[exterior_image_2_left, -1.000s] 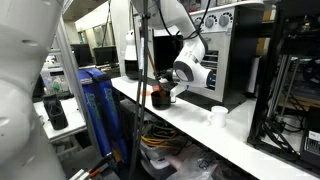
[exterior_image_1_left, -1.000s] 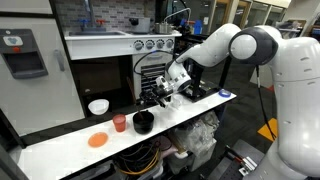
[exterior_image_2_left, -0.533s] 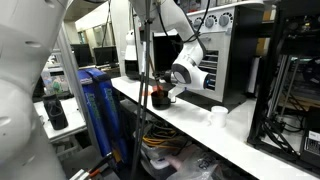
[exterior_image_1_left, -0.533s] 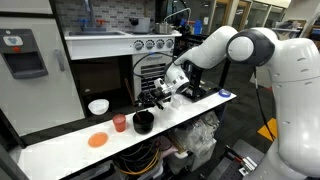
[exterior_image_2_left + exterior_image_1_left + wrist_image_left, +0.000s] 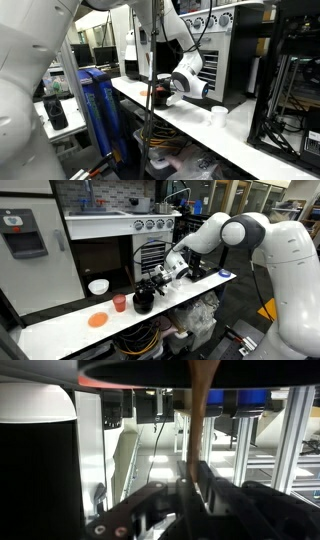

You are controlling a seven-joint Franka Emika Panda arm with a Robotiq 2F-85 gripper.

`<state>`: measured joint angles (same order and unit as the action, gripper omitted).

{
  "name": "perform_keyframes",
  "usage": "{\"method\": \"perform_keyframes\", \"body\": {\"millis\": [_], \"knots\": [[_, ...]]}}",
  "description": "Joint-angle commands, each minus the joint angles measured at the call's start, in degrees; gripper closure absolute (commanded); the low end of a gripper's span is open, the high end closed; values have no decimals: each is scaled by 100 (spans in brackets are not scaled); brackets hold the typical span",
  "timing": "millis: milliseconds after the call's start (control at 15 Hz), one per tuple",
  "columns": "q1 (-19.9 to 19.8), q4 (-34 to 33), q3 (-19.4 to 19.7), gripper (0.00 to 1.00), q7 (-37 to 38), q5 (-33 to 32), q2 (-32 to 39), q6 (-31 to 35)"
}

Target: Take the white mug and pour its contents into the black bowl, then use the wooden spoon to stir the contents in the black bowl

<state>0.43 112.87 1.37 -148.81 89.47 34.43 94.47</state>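
**Spoon lowered to the black bowl**

Since 1 second ago the arm has tipped down toward the black bowl (image 5: 143,303). The fingers (image 5: 151,284) then stood higher above it; now they hang just over its rim. The black bowl, the red cup (image 5: 120,303) just beside it, and the orange disc (image 5: 97,320) lie on the tabletop, and the white bowl (image 5: 98,286) in the dark opening behind it, where they did before.

The fingers are almost fully closed, clamped on the spoon (image 5: 200,410). Only the wrist view shows this grip. There the brown handle runs straight up from between the 2 fingers to a dark round shape along the top edge, and I cannot tell whether it touches that shape. In both exterior views only a little of the spoon shows.

The mug (image 5: 226,275) stands upright at the far end of the tabletop, well apart from the black bowl, with nothing touching it. In an exterior view the mug (image 5: 218,115) shows clearly in the foreground, while a pole there hides part of the black bowl. The disc and white bowl appear clearly in only 1 exterior view.
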Motion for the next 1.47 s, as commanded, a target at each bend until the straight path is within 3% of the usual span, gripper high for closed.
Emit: {"method": "perform_keyframes", "body": {"millis": [0, 1400], "knots": [[-2, -41, 33, 97, -3, -4, 68, 62], [-91, 244, 330, 97, -20, -590, -417, 149]]}}
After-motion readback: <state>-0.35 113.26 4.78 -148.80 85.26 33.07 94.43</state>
